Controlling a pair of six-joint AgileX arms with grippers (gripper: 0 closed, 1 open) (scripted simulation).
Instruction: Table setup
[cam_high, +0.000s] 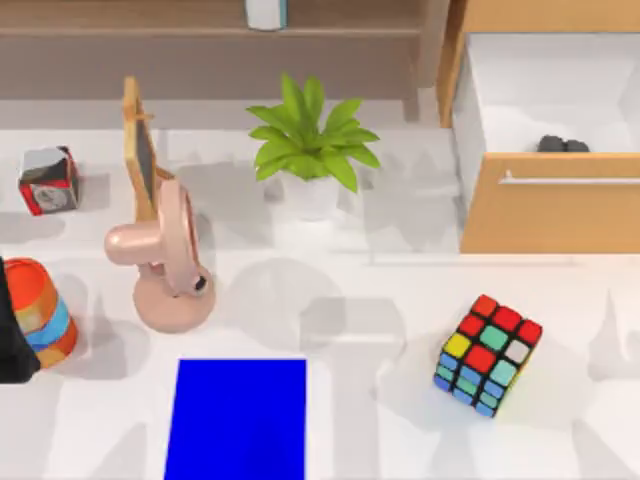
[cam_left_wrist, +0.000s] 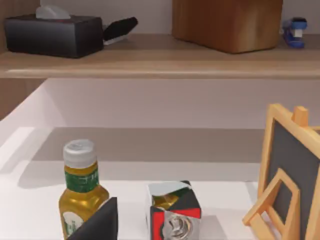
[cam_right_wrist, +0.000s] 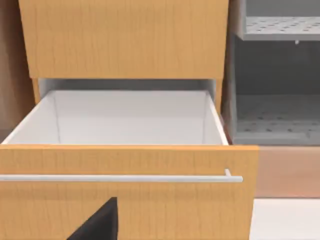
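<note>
- The white surface (cam_high: 400, 290) spans the top view from left to right, with a wooden shelf (cam_high: 200, 30) running along the upper edge.
- A wooden cabinet's open drawer (cam_high: 550, 205) sits at the upper right of the frame; two small dark items (cam_high: 563, 145) lie inside near its front panel. The right wrist view faces this drawer (cam_right_wrist: 125, 190) and its pale handle bar.
- A blue mat (cam_high: 238, 418) lies flat at the bottom centre.
- A potted plant (cam_high: 310, 150) stands in the upper centre.
- A pink desk fan (cam_high: 165, 265) stands left of centre, just above the mat's upper left corner.
- A small wooden easel blackboard (cam_high: 140, 150) stands just behind the fan, toward the upper left.
- A Rubik's cube (cam_high: 487, 353) rests at the lower right, well apart from the mat.
- A striped cup (cam_high: 42, 310) stands at the left edge, against the dark left arm (cam_high: 10, 335).
- A red and white box (cam_high: 48, 180) sits at the upper left; the left wrist view shows it (cam_left_wrist: 172, 212) beside a yellow bottle (cam_left_wrist: 80, 192).
- The left end effector (cam_left_wrist: 95, 225) hangs near the bottle; whether it is apart or together cannot be told.
- The right end effector (cam_right_wrist: 97, 222) hangs in front of the drawer panel; its state cannot be told either.
</note>
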